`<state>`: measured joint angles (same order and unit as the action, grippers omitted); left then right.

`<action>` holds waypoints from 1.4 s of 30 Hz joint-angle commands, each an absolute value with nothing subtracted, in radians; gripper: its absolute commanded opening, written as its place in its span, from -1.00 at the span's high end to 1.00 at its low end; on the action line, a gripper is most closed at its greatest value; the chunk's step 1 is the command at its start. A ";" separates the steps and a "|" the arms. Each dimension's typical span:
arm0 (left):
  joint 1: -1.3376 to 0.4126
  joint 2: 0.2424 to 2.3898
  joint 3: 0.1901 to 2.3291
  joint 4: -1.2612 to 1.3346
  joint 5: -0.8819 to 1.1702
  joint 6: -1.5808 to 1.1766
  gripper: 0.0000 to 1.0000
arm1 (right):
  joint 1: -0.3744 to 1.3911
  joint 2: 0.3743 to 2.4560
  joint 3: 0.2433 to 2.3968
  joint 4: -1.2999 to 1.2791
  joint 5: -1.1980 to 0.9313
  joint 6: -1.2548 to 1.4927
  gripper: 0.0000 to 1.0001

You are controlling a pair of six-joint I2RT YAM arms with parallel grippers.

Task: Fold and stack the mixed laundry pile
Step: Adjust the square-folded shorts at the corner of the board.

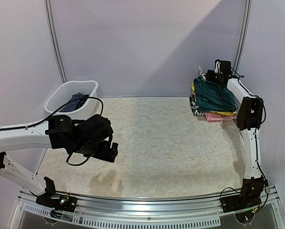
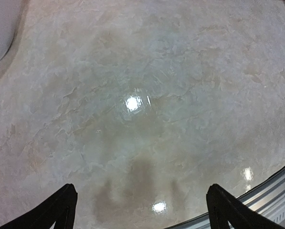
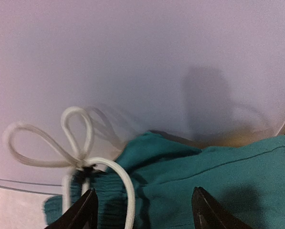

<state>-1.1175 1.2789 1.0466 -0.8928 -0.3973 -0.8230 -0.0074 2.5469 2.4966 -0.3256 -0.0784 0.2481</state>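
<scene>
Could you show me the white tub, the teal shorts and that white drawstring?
tub [image 1: 54,95]: top view, on its left rim.
shorts [image 1: 219,97]: top view, on the teal cloth's top fold.
drawstring [image 3: 78,162]: right wrist view, on the knot.

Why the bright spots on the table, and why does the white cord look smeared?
Left wrist view: lights glare off the glossy table, with soft dark shadows below; right wrist view: the white drawstring on the teal shorts looks ghosted, likely motion blur.
</scene>
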 commanded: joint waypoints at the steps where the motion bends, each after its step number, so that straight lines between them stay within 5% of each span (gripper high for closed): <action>1: -1.130 1.359 1.079 -0.876 -0.392 -0.840 -0.92 | -0.007 2.676 2.556 -0.407 0.010 0.165 -0.33; 17: -1.085 1.633 1.340 -0.881 -0.341 -0.707 -0.92 | 0.040 2.762 2.612 -0.456 0.029 0.062 -0.52; 24: -1.085 1.524 1.284 -0.868 -0.375 -0.696 -0.93 | 0.042 2.589 2.543 -0.378 -0.038 0.078 -0.96; 42: -1.085 1.039 1.119 -0.972 -0.541 -0.619 -0.99 | 0.110 1.999 2.103 -0.527 -0.017 0.290 -0.98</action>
